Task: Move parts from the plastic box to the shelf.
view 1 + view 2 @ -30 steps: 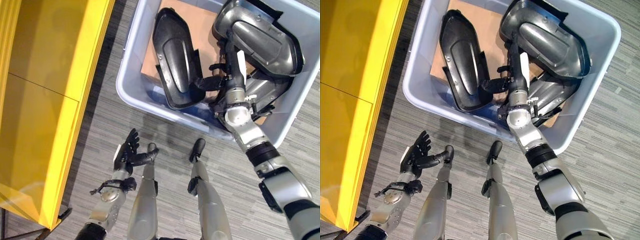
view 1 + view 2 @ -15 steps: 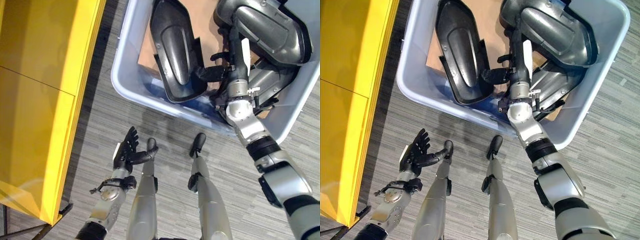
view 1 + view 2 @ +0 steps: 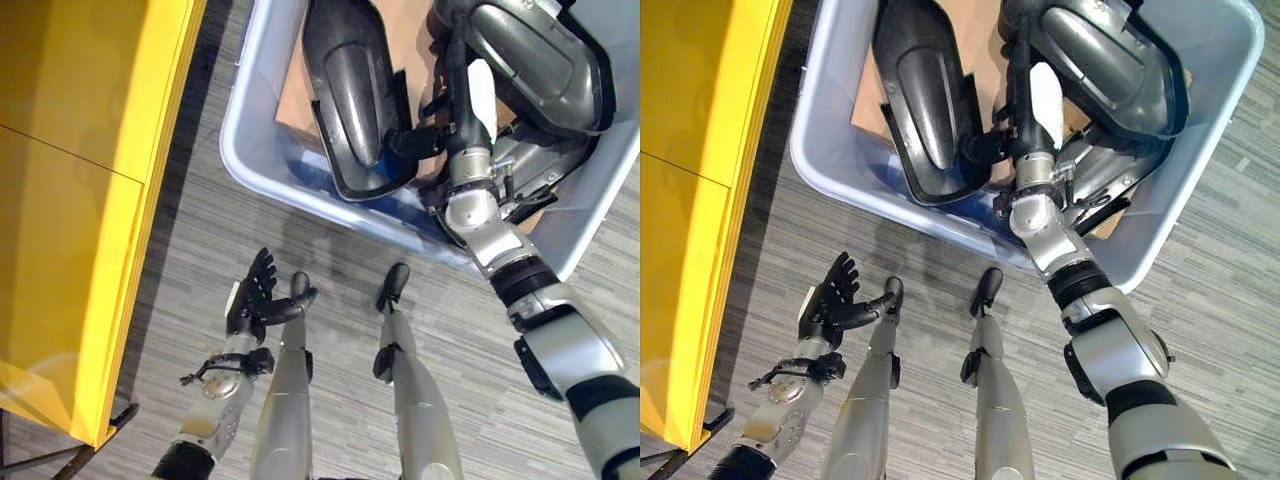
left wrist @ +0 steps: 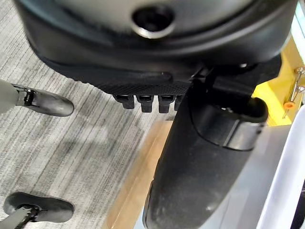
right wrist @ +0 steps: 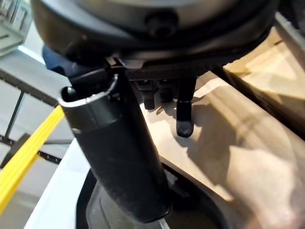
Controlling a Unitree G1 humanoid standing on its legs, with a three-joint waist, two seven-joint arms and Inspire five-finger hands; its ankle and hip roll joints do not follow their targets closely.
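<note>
A pale plastic box (image 3: 262, 170) on the floor holds dark moulded parts on a cardboard sheet (image 3: 405, 40). A long black part (image 3: 350, 95) lies at the box's left, and a big grey-black part (image 3: 540, 60) rests at its right on another part (image 3: 545, 170). My right hand (image 3: 458, 110) reaches into the gap between them, open, its fingers (image 5: 183, 114) straight above the cardboard (image 5: 248, 119). Its thumb (image 3: 415, 142) sticks out against the long part's edge. My left hand (image 3: 255, 295) hovers open low over the floor, holding nothing.
The yellow shelf (image 3: 80, 200) runs along the left side, close to the box's left corner. Grey striped carpet (image 3: 200, 250) lies between the shelf and the box.
My right hand has pushed farther into the box between the two parts. The left hand has stayed where it was. The camera shifted slightly.
</note>
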